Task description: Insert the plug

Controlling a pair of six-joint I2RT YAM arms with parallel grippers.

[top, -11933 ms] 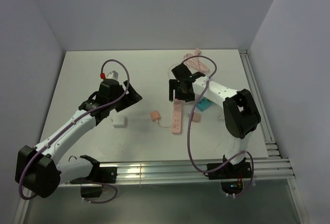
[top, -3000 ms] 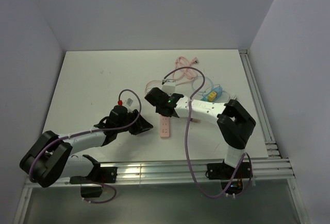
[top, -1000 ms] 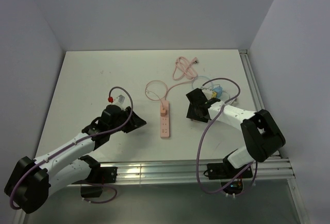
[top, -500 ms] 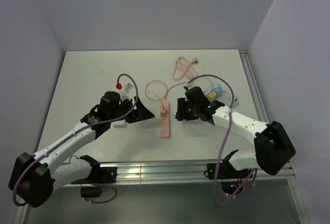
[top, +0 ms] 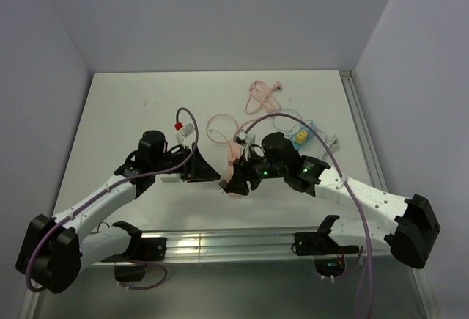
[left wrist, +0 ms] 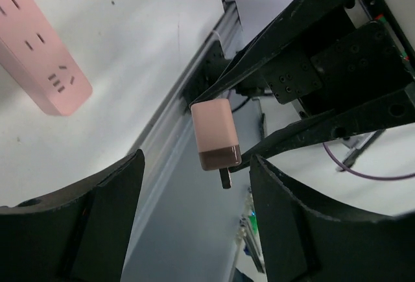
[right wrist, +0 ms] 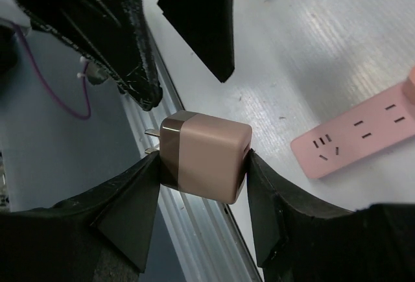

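My right claw (right wrist: 202, 177) is clenched on the pink plug (right wrist: 206, 155), holding it off the table (top: 139, 106), near the end of the pink power strip (right wrist: 355, 137). My left claw (left wrist: 194, 164) hangs released, empty, facing the plug.

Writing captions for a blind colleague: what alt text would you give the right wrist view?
The right fingers clamp a pink plug with a brown end, its metal prongs pointing left. Beyond it, a pink power strip lies on the white table at right, and the left fingers stand open at upper left.
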